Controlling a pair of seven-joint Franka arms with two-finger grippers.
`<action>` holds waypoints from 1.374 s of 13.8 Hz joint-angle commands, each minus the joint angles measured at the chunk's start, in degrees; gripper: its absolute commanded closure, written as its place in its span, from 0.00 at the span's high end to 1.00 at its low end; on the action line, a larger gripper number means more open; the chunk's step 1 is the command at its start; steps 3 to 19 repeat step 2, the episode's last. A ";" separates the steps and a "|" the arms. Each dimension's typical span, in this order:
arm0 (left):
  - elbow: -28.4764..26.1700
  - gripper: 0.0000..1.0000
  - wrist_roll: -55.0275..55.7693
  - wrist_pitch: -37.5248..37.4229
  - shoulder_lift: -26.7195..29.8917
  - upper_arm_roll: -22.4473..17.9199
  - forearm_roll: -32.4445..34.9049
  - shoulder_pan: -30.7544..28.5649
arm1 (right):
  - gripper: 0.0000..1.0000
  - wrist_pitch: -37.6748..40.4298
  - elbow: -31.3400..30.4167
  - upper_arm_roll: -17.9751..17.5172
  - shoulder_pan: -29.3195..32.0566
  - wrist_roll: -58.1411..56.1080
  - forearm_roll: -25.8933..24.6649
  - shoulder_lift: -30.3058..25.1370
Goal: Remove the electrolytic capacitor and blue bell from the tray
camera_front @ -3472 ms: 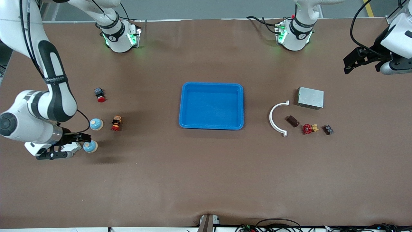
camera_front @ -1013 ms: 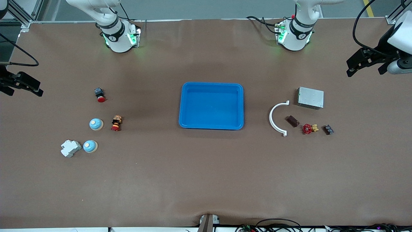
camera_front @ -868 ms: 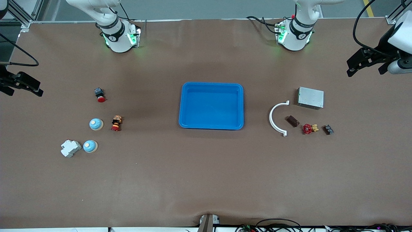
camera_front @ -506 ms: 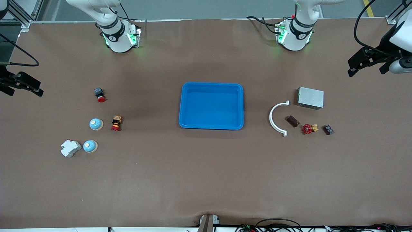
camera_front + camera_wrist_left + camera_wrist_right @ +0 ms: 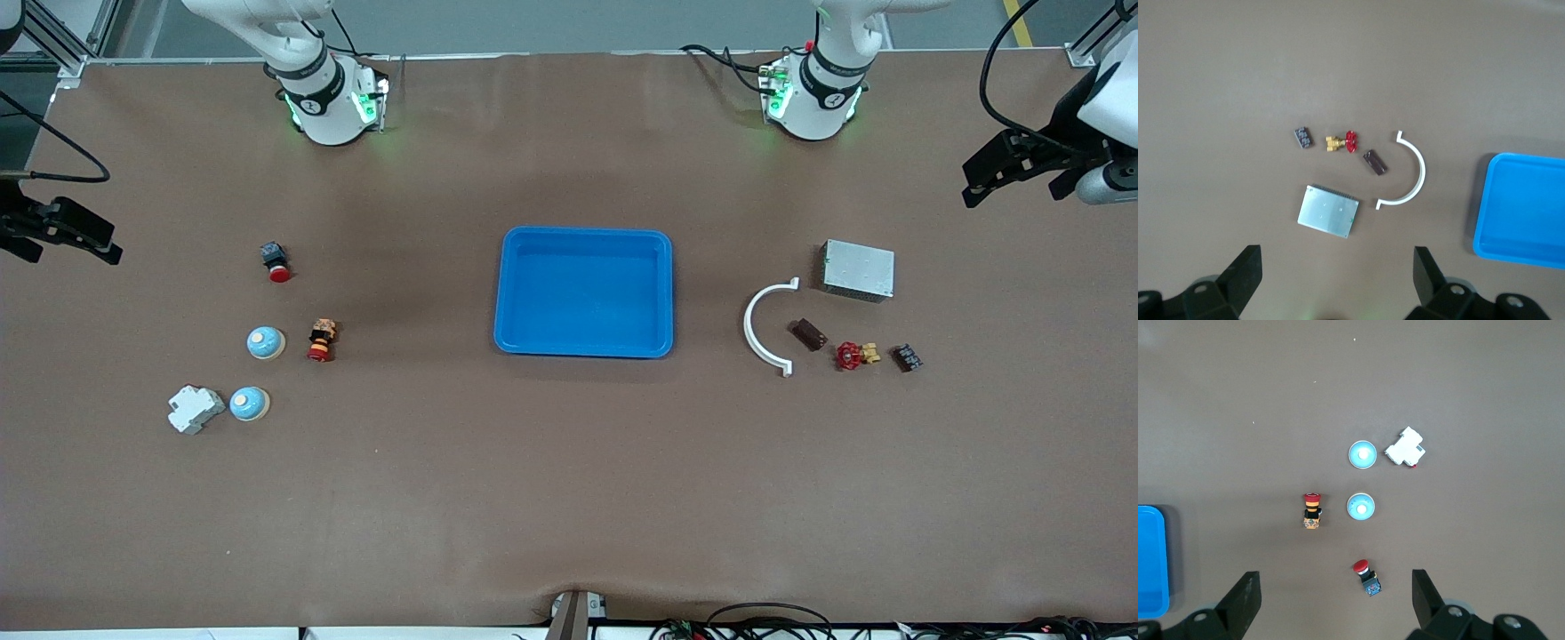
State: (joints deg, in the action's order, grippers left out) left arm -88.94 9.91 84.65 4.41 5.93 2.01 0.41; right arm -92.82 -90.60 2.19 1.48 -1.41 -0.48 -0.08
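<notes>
Since 3.5 s earlier, right gripper [image 5: 67, 236] has risen clear, fingers spread, empty, at table's [image 5: 569, 498] right-arm end. Blue tray [image 5: 582, 238] at centre; bells [image 5: 250, 404] at its 8 o'clock; left gripper [image 5: 1009, 169], fingers spread, at 2; capacitor [image 5: 810, 334] at 3.

We see two blue bells on the table toward the right arm's end, both upright on pale bases with a light knob on top. One bell [image 5: 266, 342] lies nearer the robots' edge of the table; the other bell [image 5: 250, 404] lies nearer the front camera, just beside a white block. The capacitor [image 5: 810, 334] is a small dark brown block lying flat and tilted toward the left arm's end, near a white curved strip
</notes>
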 commanded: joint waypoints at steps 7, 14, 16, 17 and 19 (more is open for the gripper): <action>0.52 1.00 -0.86 -3.25 0.42 -0.13 -1.30 -0.50 | 1.00 0.97 1.47 0.01 -0.34 0.45 -0.84 0.51; 0.52 1.00 -0.86 -3.25 0.42 -0.13 -1.30 -0.50 | 1.00 0.97 1.47 0.01 -0.34 0.45 -0.84 0.51; 0.52 1.00 -0.86 -3.25 0.42 -0.13 -1.30 -0.50 | 1.00 0.97 1.47 0.01 -0.34 0.45 -0.84 0.51; 0.52 1.00 -0.86 -3.25 0.42 -0.13 -1.30 -0.50 | 1.00 0.97 1.47 0.01 -0.34 0.45 -0.84 0.51; 0.52 1.00 -0.86 -3.25 0.42 -0.13 -1.30 -0.50 | 1.00 0.97 1.47 0.01 -0.34 0.45 -0.84 0.51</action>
